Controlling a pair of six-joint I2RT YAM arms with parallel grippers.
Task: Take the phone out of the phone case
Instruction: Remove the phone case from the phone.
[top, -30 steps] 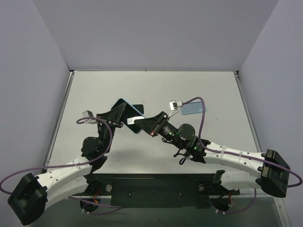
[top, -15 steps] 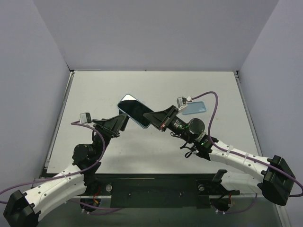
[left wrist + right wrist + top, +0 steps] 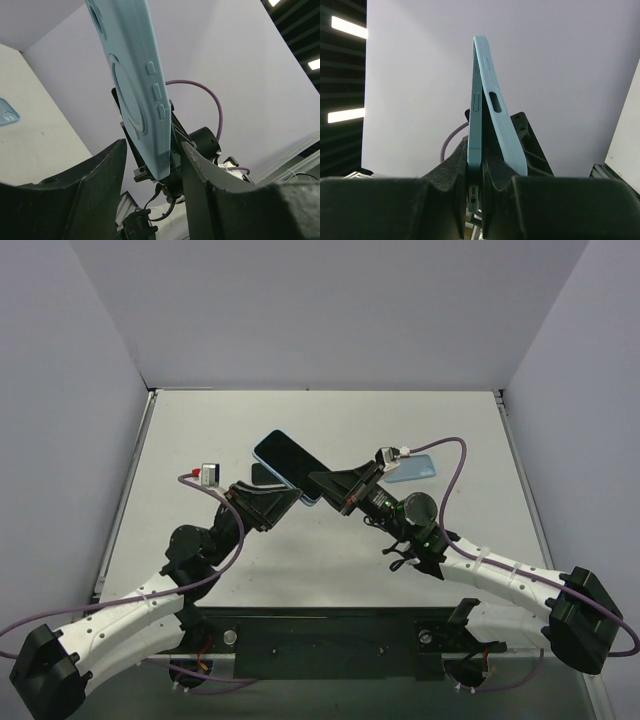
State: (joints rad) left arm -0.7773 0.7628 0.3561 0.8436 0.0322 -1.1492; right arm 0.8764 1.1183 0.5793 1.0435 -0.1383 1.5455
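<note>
Pale-blue phone case (image 3: 500, 120) partly off phone (image 3: 290, 462), aloft in right gripper (image 3: 481, 167).

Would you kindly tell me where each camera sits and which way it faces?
Top external: above and behind the arms, looking down on the table; both arms meet at the partly cased phone.
Left wrist: on that arm, looks up past the open left gripper at the phone case's back.
Right wrist: on that arm, looks along the right gripper, shut on the phone's bared end.
Shared: all show the partly cased phone.
</note>
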